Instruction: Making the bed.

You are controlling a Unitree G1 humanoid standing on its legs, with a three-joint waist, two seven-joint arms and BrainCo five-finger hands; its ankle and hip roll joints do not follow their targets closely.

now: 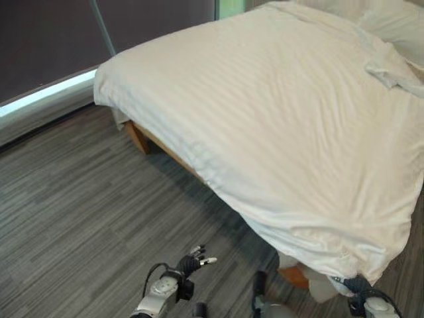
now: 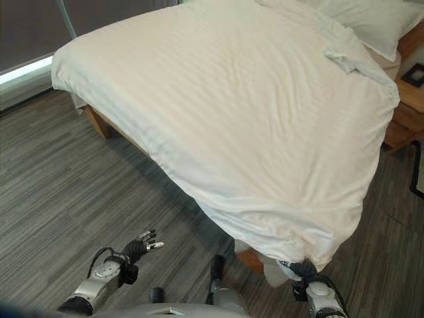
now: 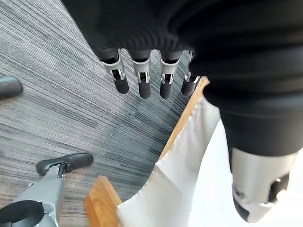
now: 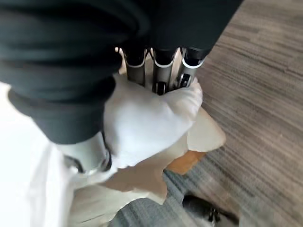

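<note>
A white duvet covers the bed and hangs over its near side and foot end. At the bed's near corner my right hand is half open and still opening on the duvet's corner, with the fingers and thumb around a bunch of the white cloth. My left hand hangs open over the floor, apart from the bed, its fingers straight and holding nothing. A folded-back flap of duvet lies near the head end.
A white pillow lies at the head of the bed, with a wooden nightstand beside it. The wooden bed frame and a leg show under the duvet's edge. Grey striped carpet spreads left of the bed, up to a dark window wall.
</note>
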